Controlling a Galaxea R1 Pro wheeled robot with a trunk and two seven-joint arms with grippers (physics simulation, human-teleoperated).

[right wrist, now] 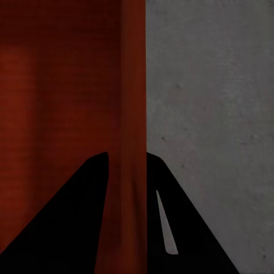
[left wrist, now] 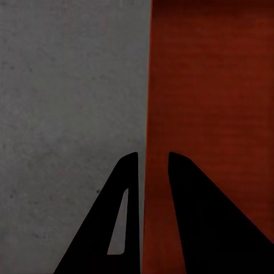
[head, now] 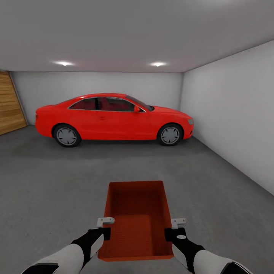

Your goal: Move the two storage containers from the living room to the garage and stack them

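Ahead of us the floor (head: 57,182) lies open; the car (head: 114,118) blocks the far end, a wall (head: 236,125) the right.

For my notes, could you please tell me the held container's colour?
Orange-red throughout; the container shows best in the head view.

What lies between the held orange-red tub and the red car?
In the head view, only bare dark grey concrete floor lies between the orange-red rectangular storage tub and the red coupe car.

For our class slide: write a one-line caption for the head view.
Both arms carry an orange-red container by its side walls over the garage floor, facing a red car.
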